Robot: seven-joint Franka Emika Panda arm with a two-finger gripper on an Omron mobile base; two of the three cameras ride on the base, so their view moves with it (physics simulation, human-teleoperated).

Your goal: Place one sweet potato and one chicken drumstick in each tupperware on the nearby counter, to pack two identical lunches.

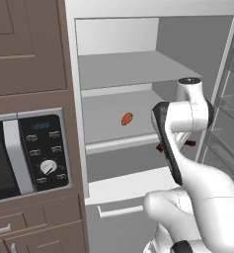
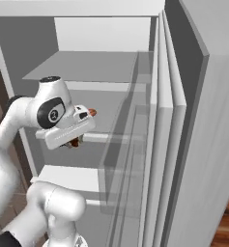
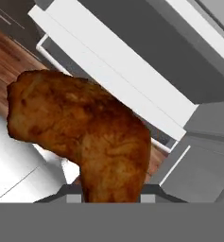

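Chicken drumstick (image 3: pixel 82 137), browned and knobbly, fills the hand view, pinched between the narrowed gripper (image 3: pixel 111 191), thick end up-left, bone end toward the fingers. Left base view alone shows an orange sweet potato (image 1: pixel 127 118) on the white fridge shelf (image 1: pixel 106 131).

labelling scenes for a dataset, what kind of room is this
A rendered home kitchen, most likely: an open fridge with shelves, a built-in microwave set in brown cabinets, and a chicken drumstick.
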